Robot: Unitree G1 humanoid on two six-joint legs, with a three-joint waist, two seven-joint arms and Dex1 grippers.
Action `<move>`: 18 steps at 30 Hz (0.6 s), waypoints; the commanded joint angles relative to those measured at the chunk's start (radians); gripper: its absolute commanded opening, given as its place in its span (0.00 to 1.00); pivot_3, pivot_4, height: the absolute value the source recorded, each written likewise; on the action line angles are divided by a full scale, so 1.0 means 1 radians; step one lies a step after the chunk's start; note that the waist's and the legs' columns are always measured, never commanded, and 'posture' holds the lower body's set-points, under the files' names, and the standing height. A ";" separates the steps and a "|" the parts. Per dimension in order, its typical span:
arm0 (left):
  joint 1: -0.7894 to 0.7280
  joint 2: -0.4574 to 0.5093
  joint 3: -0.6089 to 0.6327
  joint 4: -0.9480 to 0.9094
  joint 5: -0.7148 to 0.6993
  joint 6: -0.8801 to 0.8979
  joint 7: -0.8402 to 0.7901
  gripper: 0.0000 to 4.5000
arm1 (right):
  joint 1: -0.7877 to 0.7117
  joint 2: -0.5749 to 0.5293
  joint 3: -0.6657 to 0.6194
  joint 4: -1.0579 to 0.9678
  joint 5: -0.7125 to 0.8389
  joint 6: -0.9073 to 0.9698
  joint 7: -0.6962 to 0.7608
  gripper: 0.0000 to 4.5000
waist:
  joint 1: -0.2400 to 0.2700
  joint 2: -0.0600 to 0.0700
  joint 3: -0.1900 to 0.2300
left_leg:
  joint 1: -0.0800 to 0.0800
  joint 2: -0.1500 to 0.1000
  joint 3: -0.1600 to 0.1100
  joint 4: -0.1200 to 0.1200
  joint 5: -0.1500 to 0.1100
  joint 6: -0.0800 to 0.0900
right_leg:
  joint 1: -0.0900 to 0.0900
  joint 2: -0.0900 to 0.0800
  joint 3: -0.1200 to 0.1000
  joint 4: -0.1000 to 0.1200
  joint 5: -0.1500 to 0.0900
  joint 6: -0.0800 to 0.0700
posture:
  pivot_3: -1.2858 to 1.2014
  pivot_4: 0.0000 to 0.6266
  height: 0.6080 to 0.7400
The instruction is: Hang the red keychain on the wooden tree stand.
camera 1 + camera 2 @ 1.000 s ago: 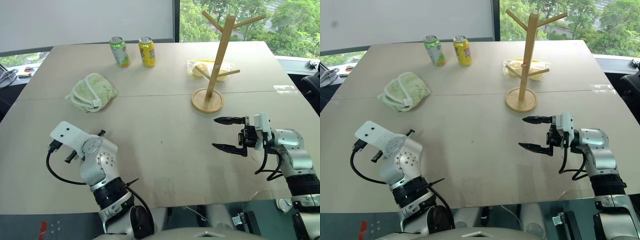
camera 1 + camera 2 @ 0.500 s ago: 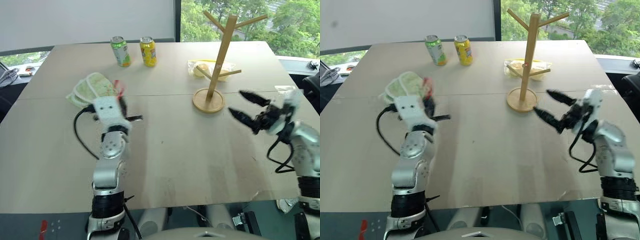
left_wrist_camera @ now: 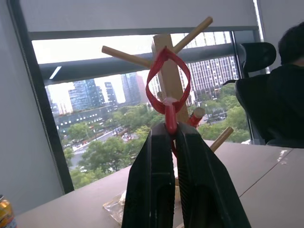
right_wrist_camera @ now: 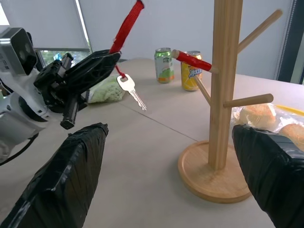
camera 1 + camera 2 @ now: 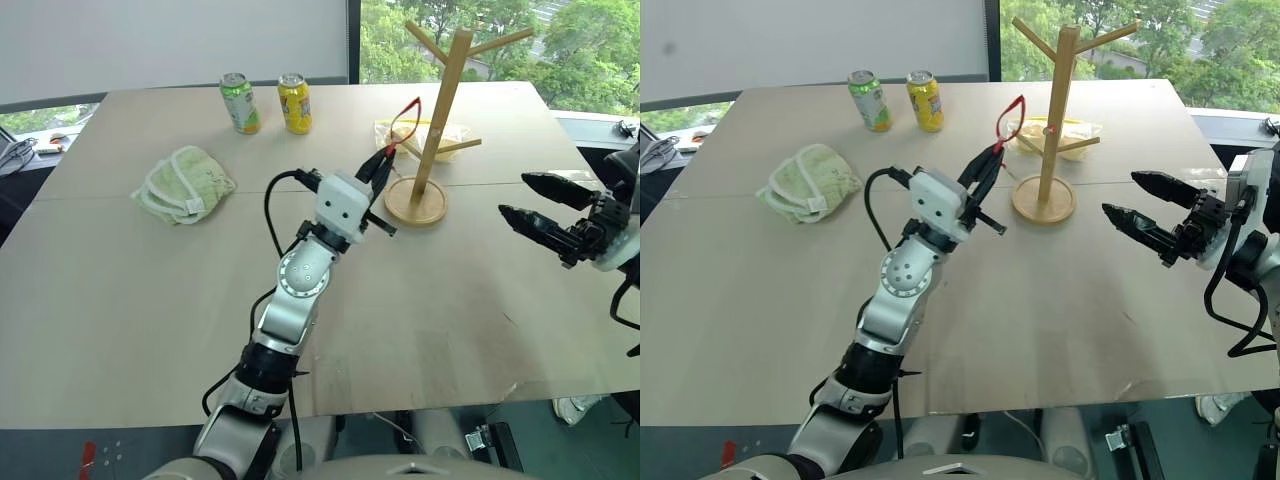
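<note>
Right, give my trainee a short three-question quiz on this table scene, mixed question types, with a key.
1. True or false: the left tool is shut on the red keychain.
2. Multiple choice: the keychain is A) hung on a peg, B) held up in the air beside the wooden tree stand, C) lying on the table.
3. Short answer: what hangs below the strap where the tool pinches it?

Key:
1. True.
2. B, the loop rings no peg yet.
3. A small silver key.
</note>
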 commanded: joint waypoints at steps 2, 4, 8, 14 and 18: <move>-0.054 -0.055 -0.004 0.074 0.015 -0.093 0.003 0.02 | -0.023 -0.034 -0.048 -0.058 -0.019 -0.043 0.004 1.00 | 0.001 0.000 0.000 | 0.000 0.000 0.000 0.000 0.000 0.000 | 0.000 0.000 0.000 0.000 0.002 0.003 | 0.52 0.24 1.00; -0.065 -0.077 -0.006 0.109 0.020 -0.107 0.007 0.02 | -0.036 -0.041 -0.046 -0.059 -0.045 -0.068 0.001 1.00 | 0.002 0.000 0.000 | 0.000 0.000 0.000 0.000 0.000 0.000 | 0.000 0.000 0.000 0.000 0.001 0.004 | 0.52 0.24 1.00; -0.075 -0.106 -0.007 0.156 0.030 -0.124 0.006 0.02 | -0.044 -0.054 -0.043 -0.058 -0.060 -0.081 0.009 1.00 | 0.002 0.000 0.000 | 0.000 0.000 0.000 0.000 0.000 0.000 | 0.000 0.000 -0.001 0.000 0.001 0.004 | 0.52 0.24 1.00; -0.083 -0.133 -0.008 0.210 0.059 -0.139 0.017 0.02 | -0.071 -0.066 -0.031 -0.047 -0.080 -0.097 0.020 1.00 | 0.002 0.000 0.000 | 0.000 0.000 0.000 0.000 0.000 0.000 | 0.000 0.000 -0.001 0.000 0.001 0.004 | 0.52 0.24 1.00; -0.091 -0.146 -0.005 0.235 0.071 -0.149 0.026 0.02 | -0.086 -0.072 -0.017 -0.045 -0.098 -0.107 0.036 1.00 | 0.003 0.000 0.000 | 0.000 0.000 -0.001 0.000 0.000 0.000 | 0.000 0.000 -0.001 0.000 0.000 0.007 | 0.52 0.24 1.00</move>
